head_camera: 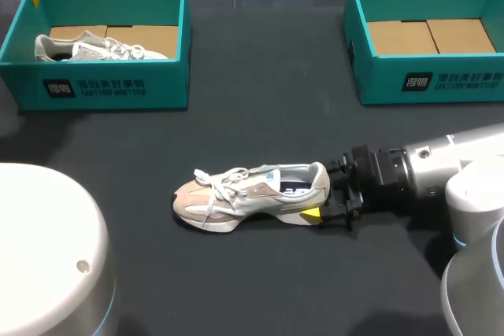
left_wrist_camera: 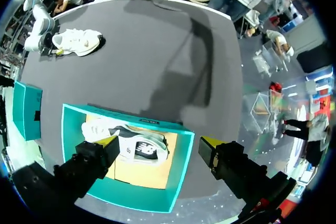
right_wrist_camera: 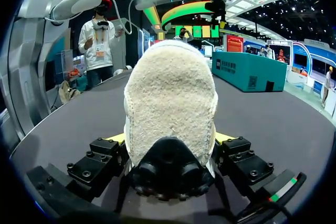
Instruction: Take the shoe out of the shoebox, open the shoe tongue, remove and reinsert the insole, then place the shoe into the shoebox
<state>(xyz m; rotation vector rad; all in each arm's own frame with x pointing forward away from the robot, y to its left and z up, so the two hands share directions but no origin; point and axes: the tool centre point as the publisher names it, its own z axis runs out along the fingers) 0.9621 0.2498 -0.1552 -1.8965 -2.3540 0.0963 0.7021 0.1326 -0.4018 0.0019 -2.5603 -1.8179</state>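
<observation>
The right arm's fingers (right_wrist_camera: 239,158) are pinching the heel of the beige-and-white shoe (head_camera: 252,193) from both sides. The shoe is resting on its sole on the dark counter (head_camera: 260,100), toe pointing away from those fingers. Farther off, the left arm's fingers (left_wrist_camera: 220,158) are hanging spread wide above the teal left shoebox (left_wrist_camera: 181,174), with a second shoe (left_wrist_camera: 136,148) lying inside it beneath the gap between them. The right shoebox (head_camera: 472,88) is standing well beyond the right arm's fingers, apart from the shoe.
</observation>
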